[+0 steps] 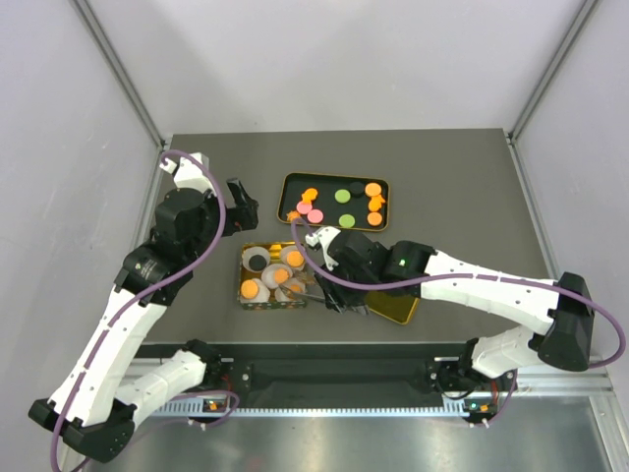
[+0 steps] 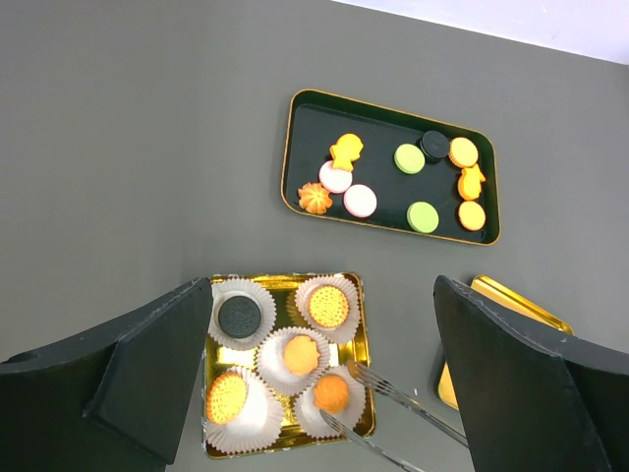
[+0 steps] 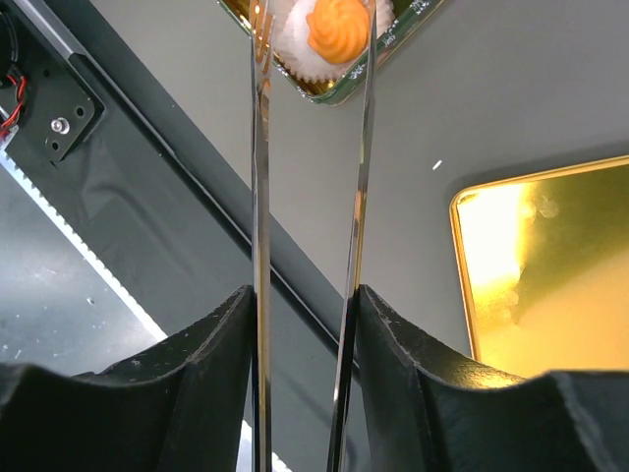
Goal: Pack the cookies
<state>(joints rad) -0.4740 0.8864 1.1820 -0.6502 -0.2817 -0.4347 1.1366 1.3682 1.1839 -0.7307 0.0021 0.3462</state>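
Top view: the cookies (image 1: 344, 195) are divided between a black tray (image 1: 334, 178) at the back of the bench (image 1: 197, 167) and a gold tin (image 1: 243, 293) nearer the arms. Left wrist view: the left gripper (image 2: 322, 290) is held wide apart above the tin, where five cookies are seated in white paper cups (image 2: 216, 295). Right wrist view: the right gripper (image 3: 303, 305) is clamped on metal tongs (image 3: 257, 197), their tips flanking an orange swirl cookie (image 3: 339, 20).

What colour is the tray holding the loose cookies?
The tray is black with a golden rim, clearest in the left wrist view.
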